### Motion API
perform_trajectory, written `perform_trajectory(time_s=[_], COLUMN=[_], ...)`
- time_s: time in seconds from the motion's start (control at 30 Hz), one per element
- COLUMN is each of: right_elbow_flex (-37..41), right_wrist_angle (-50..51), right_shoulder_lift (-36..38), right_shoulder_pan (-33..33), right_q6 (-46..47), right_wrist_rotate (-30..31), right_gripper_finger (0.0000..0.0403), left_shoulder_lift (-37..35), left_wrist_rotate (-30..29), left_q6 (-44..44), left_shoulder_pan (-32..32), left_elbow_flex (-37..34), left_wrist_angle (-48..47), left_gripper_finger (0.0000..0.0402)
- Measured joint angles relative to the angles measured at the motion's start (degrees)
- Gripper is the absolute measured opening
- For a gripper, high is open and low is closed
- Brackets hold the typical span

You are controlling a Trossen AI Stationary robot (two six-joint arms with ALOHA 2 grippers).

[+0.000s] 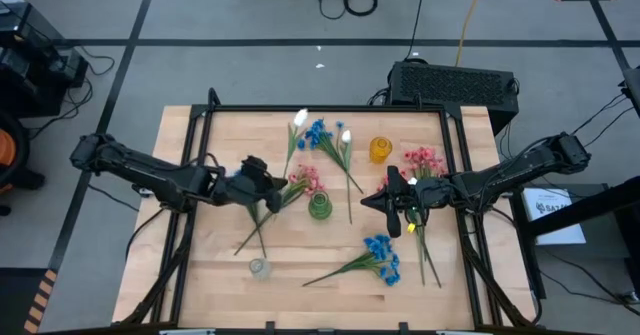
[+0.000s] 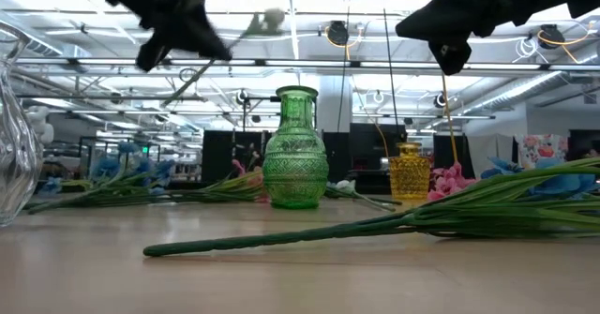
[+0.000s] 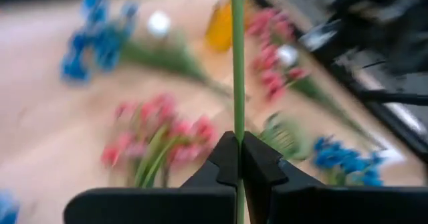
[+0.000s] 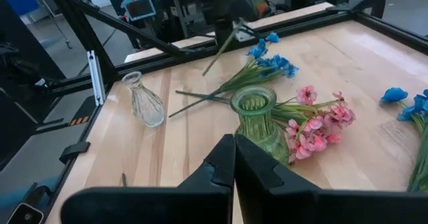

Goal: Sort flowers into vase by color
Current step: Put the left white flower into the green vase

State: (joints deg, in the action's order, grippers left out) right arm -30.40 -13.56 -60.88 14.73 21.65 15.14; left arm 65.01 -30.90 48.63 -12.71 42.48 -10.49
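Observation:
My left gripper (image 1: 266, 195) (image 2: 183, 35) hovers above the table left of the green vase (image 1: 318, 207), shut on a white-bud flower whose bud (image 2: 272, 17) is raised in the air. My right gripper (image 1: 370, 202) (image 4: 234, 142) hangs shut and empty just right of the green vase (image 4: 255, 117). Pink sprays (image 1: 304, 181) lie beside that vase, and more pink (image 1: 425, 161) lies by the right arm. Blue clusters lie at the far middle (image 1: 318, 133) and near the front edge (image 1: 381, 256). Another white bud (image 1: 345, 133) lies on the table. My left gripper pinches the flower's thin green stem (image 3: 237, 125) between its two fingers. The stem runs out ahead along the fingers toward the bud. The flower is lifted clear of the table, slanting upward to the bud, with its lower stem end (image 4: 214, 58) hanging below the gripper.
An amber vase (image 1: 379, 150) stands at the far middle and a clear glass vase (image 1: 259, 267) near the front left. A black frame rail (image 1: 330, 109) borders the wooden table. Bare wood shows at the near left (image 1: 210, 275).

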Motion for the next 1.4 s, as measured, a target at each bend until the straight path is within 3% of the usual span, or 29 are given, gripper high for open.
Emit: perform_trajectory(time_s=[0.4, 0.57, 0.83, 1.13, 1.3, 1.4], right_elbow_flex=[-0.02, -0.02, -0.03, -0.02, -0.12, -2.36], right_wrist_angle=[-6.84, -13.00, -19.50, -28.37, -38.49, -39.56], right_shoulder_lift=[0.00, 0.01, -1.18, -5.93, -9.95, -12.13], right_shoulder_pan=[0.01, 0.00, 0.01, -0.01, -0.01, -0.11], right_q6=[-0.15, -2.54, -7.13, -7.52, -8.95, -10.15], right_wrist_rotate=[3.30, 3.30, 3.02, 3.00, 3.01, 2.99], right_gripper_finger=[0.0000, 0.0000, 0.0000, 0.0000, 0.0000, 0.0000], left_shoulder_lift=[-3.53, -5.11, -5.09, -3.45, -1.72, -0.28], left_wrist_rotate=[0.55, 5.81, 13.66, 14.32, 14.82, 15.71], left_q6=[-29.31, -36.94, -40.46, -38.90, -38.50, -38.52], left_shoulder_pan=[0.00, 0.00, -0.45, -0.55, -0.55, -0.55], left_elbow_flex=[0.02, 0.04, 0.04, 0.04, 0.02, 0.02], left_wrist_angle=[17.32, 23.24, 29.31, 30.12, 33.84, 36.36], left_gripper_finger=[0.0004, 0.0004, 0.0004, 0.0004, 0.0004, 0.0004])
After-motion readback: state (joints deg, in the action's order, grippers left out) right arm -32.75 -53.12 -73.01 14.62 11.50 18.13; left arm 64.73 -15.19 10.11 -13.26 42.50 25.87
